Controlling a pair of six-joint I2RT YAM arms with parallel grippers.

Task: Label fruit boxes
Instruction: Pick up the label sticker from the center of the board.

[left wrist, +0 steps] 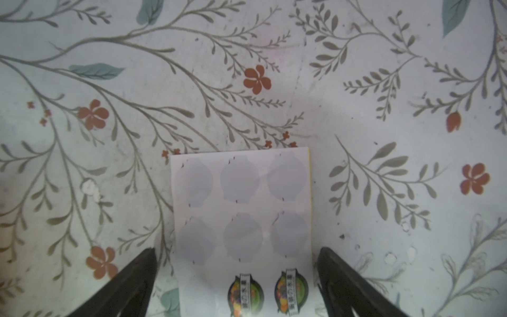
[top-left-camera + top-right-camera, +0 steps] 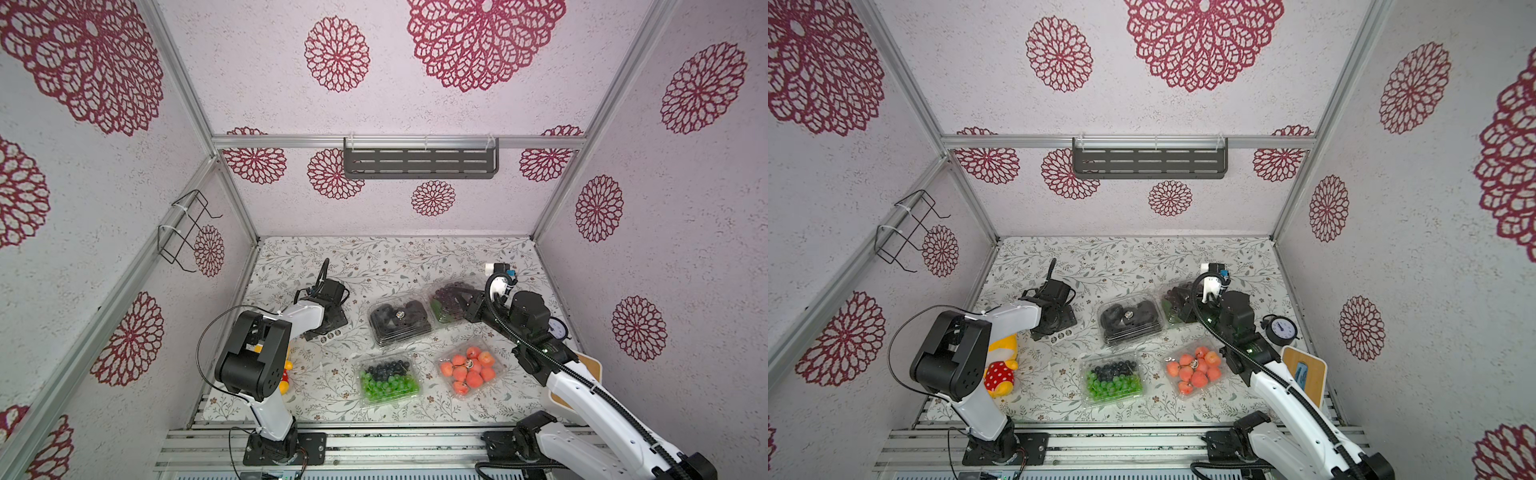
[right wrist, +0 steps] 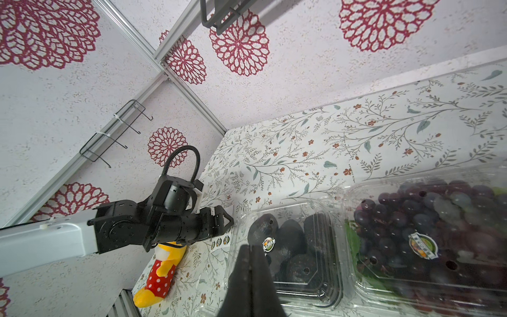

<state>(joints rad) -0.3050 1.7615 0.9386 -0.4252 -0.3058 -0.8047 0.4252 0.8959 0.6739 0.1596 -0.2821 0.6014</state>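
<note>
The left gripper [image 1: 237,251] stands wide open over the sticker sheet [image 1: 241,208]. One finger sits just outside each long edge, and neither touches the sheet. Ahead of it lies bare table [image 1: 384,82]. The right gripper [image 3: 251,248] is closed tight with nothing visible between its fingers. It hangs by the purple-grape box [image 3: 428,233], pointing toward the black-fruit box [image 3: 290,247] just beside it. In a top view the green-and-blue box [image 2: 388,380] and the orange-fruit box [image 2: 469,368] sit behind both grippers, toward the arm bases. A narrow strip of table separates the two rows.
</note>
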